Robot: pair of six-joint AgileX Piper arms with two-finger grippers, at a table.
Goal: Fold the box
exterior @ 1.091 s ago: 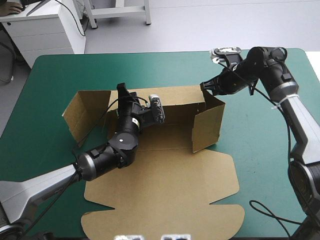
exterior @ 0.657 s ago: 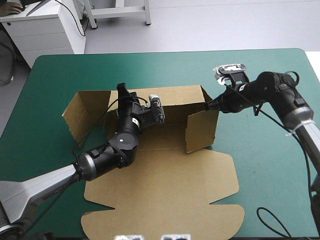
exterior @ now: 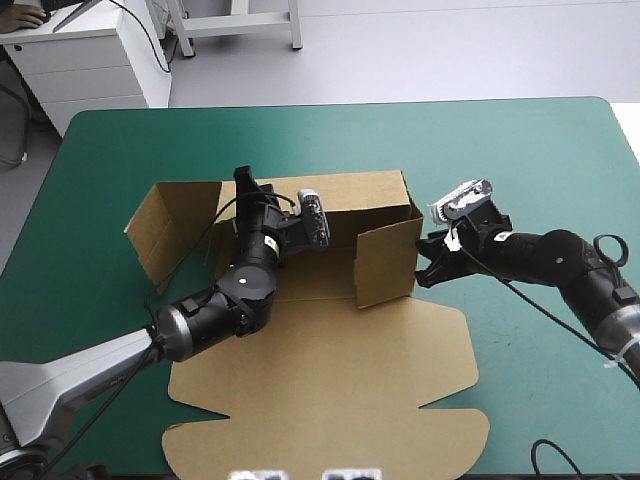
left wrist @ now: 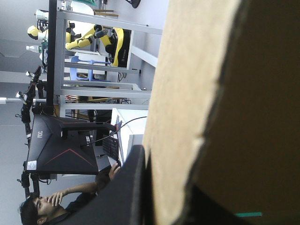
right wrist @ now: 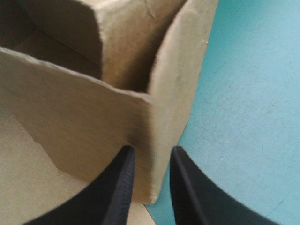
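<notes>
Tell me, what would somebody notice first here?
Probably the big brown box, half folded in the middle of the teal-green table, its lid flat toward the near edge. The left end effector grips the raised back wall, and the right end effector meets the standing flap at the box's right corner.

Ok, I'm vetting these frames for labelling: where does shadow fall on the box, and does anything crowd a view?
High view: even light, a soft shadow inside the box. Left wrist view: the box, in the left gripper, fills most of the picture, one face deeply shaded. Right wrist view: the interior behind the flap is dark.
</notes>
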